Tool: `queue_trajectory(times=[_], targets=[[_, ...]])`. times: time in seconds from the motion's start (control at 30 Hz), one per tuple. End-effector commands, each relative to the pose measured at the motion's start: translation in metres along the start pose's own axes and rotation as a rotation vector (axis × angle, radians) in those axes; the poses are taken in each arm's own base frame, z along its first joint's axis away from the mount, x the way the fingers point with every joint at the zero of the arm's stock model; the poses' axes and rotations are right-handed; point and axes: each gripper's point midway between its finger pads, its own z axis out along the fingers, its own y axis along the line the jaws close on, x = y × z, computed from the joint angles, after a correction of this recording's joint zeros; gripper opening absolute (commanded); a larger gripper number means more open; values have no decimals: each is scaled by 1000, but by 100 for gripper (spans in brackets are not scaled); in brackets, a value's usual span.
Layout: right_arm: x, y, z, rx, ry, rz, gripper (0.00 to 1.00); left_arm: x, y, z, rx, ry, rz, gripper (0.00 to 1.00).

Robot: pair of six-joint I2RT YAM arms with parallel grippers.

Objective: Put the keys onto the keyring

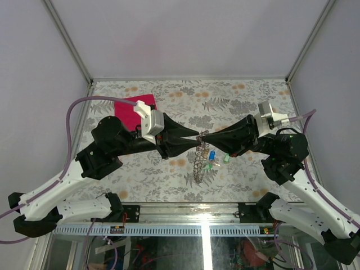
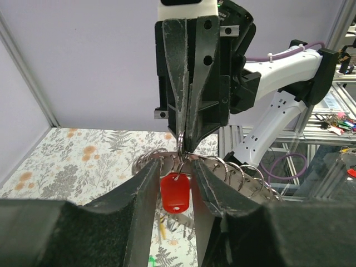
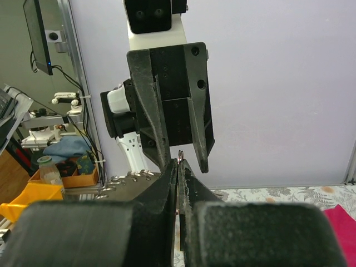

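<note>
The right pincer (image 2: 184,146) is clamping shut on the top of the keyring (image 2: 236,167), holding it hanging above the worktop (image 2: 78,161). The left pincer (image 2: 175,167) is standing open just beneath those tips, with 1 red-tagged key (image 2: 175,192) dangling loose between its fingers. Threading this key seems to be the step in hand. Next, the left pincer probably needs to close and grip the key.
</note>
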Motion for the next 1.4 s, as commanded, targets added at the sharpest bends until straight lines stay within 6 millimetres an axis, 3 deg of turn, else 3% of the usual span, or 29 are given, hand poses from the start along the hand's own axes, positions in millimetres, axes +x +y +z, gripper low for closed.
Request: queue_trajectory(times=[0.0, 0.9, 1.17, 1.37], targets=[[-34, 15, 6, -52, -69, -93, 0, -19, -11, 3, 64, -74, 18, 31], [-39, 18, 4, -49, -89, -111, 0, -2, -6, 7, 42, -34, 2, 23], [-42, 17, 3, -34, -97, -122, 0, -2, -6, 7, 46, -29, 2, 29], [-41, 17, 3, -34, -93, -120, 0, -3, -7, 6, 48, -31, 3, 26]])
